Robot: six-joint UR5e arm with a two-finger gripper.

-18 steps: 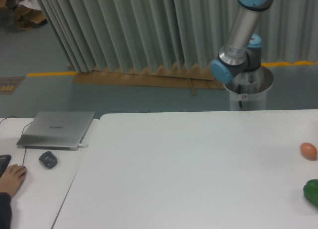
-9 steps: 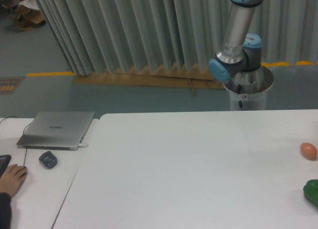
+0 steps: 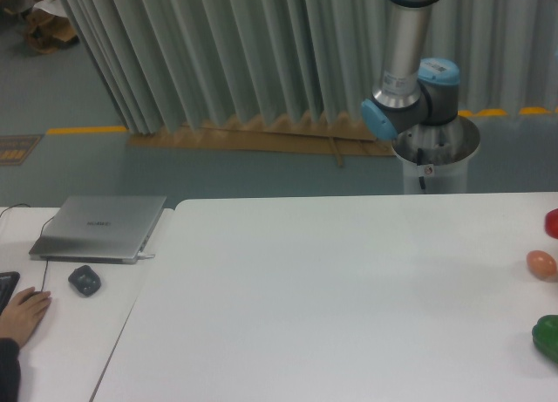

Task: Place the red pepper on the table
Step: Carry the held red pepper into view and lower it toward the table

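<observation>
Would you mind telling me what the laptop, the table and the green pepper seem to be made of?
The laptop looks like brushed silver metal, going by its dull grey sheen. The table appears to be a matte white laminate, with no glare or grain. The green pepper is glossy and dark; whether it is real or plastic cannot be told.

One glossy red pepper (image 3: 553, 222), one dark green pepper (image 3: 547, 336), one small orange egg-shaped object (image 3: 541, 264), one closed silver laptop (image 3: 100, 227).
</observation>
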